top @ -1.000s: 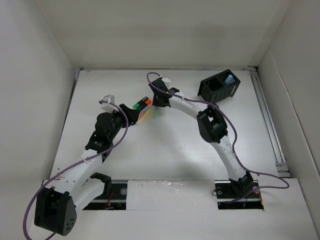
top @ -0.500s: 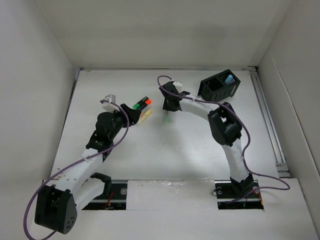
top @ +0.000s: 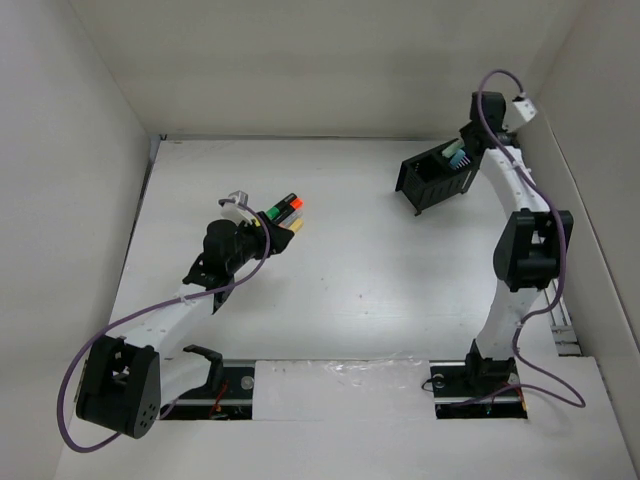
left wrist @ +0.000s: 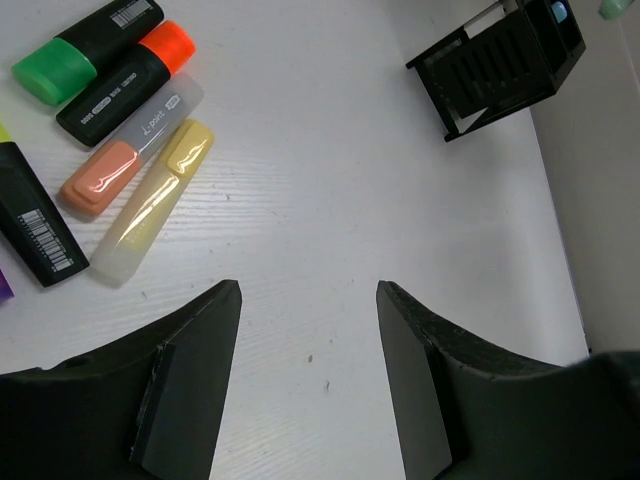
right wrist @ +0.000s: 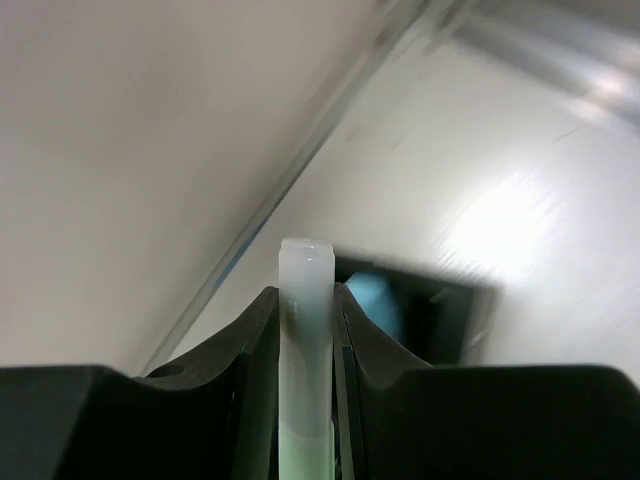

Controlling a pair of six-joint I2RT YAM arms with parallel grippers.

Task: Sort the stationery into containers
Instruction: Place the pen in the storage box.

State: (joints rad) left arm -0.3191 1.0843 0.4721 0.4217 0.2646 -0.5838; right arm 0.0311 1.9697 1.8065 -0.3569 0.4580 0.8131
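**One pale green marker [right wrist: 305, 268] pinched in the right pincer [right wrist: 305, 300] at the organiser [top: 425, 182]**

The black slatted organiser sits on the worktop [top: 380, 280], just beyond the right pincer's fingertips. A single light blue marker [top: 458, 157] stands in the compartment at the end nearest that pincer, its top showing above the rim. In the right wrist view it sits just right of the held marker's tip. The other compartments are too dark to tell what they hold.

The right pincer is pressed together on the pale green marker. The marker's long axis runs along the fingers. Its translucent end pokes out past the fingertips toward the organiser's open top, and the greener part lies back between the fingers.

The left pincer [left wrist: 308, 292] is spread and holds nothing. The organiser is well apart from it, ahead and to its right. Ahead and to its left, five markers lie close together on the worktop:

- The green-capped marker [left wrist: 85, 45] and the orange-capped marker [left wrist: 125, 80], both black-barrelled, lie side by side with their caps at opposite ends.
- The salmon-capped marker [left wrist: 130, 150] and the yellow marker [left wrist: 155, 200] lie nearer the pincer, parallel to those two.
- All four slant from near-left to far-right.
- The barcode marker [left wrist: 35, 225] lies leftmost, its long axis crossing theirs, and is cut off by the view's edge.
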